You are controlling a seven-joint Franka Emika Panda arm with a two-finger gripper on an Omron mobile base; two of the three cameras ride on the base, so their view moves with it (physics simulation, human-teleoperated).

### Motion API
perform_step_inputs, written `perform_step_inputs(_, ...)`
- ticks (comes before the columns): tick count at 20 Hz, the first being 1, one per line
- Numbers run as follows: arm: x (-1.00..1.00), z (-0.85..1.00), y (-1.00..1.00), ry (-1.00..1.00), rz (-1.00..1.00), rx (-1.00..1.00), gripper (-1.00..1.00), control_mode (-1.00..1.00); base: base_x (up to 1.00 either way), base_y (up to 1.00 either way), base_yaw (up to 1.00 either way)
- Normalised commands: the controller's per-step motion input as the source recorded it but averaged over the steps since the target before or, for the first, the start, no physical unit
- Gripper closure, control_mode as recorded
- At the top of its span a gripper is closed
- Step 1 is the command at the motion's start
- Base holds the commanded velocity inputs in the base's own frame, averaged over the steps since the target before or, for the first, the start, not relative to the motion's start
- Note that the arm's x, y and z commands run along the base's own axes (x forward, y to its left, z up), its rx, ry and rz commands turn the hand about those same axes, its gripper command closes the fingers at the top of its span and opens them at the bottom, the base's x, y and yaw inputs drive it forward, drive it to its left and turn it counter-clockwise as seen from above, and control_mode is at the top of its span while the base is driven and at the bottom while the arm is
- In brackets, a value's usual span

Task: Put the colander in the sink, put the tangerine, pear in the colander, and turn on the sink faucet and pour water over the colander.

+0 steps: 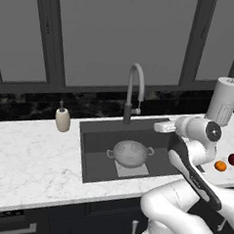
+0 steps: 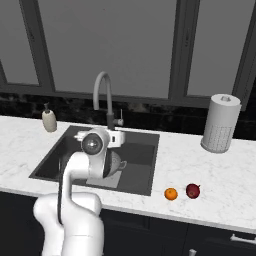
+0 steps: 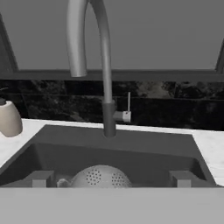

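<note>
Down in the sink (image 1: pixel 94 152) the colander (image 1: pixel 130 153) sits on the lighter patch, seemingly upright, below the sink faucet (image 1: pixel 133 93). Above the basin's near edge the end effector (image 3: pixel 111 178) is spread wide and empty. On the surface (image 2: pixel 210 175) to the right lie the tangerine (image 2: pixel 171 194) and the pear (image 2: pixel 193 190), just beside each other. Risk, as I judge it: pinching one round fruit may nudge its neighbour rolling

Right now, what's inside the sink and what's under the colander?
The sink holds just the colander, sitting on a lighter grey patch on the bottom. The colander's inside looks empty; the patch beneath it is covered.
</note>
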Motion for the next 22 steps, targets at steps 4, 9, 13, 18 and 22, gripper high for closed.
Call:
perform_step_inputs(4, -0.96, 0.77, -0.36, 0.46, -0.19, 0.0, -1.0, -1.0, 0.0, 0.0, 0.0)
perform_step_inputs(9, -0.67, 0.55, -0.27, 0.51, -0.18, 0.0, -1.0, -1.0, 0.0, 0.0, 0.0)
perform_step_inputs(13, -0.63, 0.01, -0.36, 0.5, -0.22, 0.0, -1.0, -1.0, 0.0, 0.0, 0.0)
perform_step_inputs(18, -0.44, -0.41, -0.72, 0.25, -0.1, 0.0, -1.0, -1.0, 0.0, 0.0, 0.0)
perform_step_inputs(22, -0.02, -0.81, -0.69, 0.0, 0.0, 0.0, -1.0, -1.0, 0.0, 0.0, 0.0)
